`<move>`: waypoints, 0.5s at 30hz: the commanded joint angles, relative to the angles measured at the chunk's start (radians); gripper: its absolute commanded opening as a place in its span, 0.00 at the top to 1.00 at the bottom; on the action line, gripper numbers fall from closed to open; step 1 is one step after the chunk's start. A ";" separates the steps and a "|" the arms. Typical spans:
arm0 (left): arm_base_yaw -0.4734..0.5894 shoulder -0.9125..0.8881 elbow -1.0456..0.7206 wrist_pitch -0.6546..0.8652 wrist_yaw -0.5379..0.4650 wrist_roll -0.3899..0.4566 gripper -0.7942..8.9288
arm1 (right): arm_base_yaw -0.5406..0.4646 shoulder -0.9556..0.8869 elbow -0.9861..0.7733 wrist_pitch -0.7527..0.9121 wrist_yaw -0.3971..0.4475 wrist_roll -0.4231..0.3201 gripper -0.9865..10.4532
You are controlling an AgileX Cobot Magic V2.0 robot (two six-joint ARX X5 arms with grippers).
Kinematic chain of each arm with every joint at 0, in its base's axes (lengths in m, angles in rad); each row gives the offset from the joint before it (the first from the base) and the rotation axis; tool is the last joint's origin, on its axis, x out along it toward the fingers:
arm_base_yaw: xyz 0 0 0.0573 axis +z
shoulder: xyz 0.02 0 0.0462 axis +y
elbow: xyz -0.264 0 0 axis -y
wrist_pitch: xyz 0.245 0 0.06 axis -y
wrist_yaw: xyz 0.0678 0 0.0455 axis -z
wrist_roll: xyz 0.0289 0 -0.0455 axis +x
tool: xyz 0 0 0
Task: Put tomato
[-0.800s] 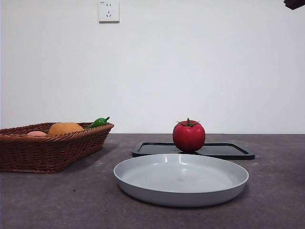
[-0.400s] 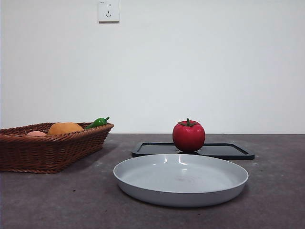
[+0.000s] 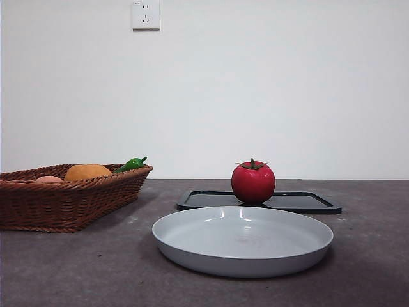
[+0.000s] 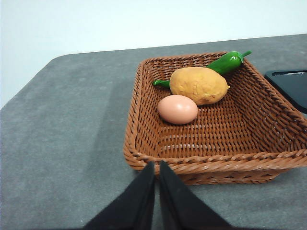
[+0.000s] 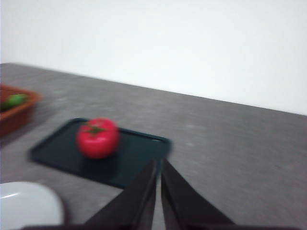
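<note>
Front view shows the tomato, glossy red with a dark green calyx, upright on the black tray; both the left gripper and right gripper are closed, empty.

Glossy red tomato (green calyx up) sits upright on black tray.
</note>
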 commanded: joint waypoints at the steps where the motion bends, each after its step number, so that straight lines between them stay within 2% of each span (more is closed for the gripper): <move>1: 0.002 -0.003 -0.013 -0.026 -0.001 -0.005 0.90 | -0.010 -0.062 -0.077 0.042 0.049 0.057 0.91; 9: 0.002 -0.003 -0.013 -0.026 -0.001 -0.005 0.90 | -0.036 -0.219 -0.251 0.046 0.095 0.100 0.91; 15: 0.002 -0.002 -0.013 -0.026 0.000 -0.005 0.90 | -0.043 -0.258 -0.312 0.041 0.100 0.142 0.91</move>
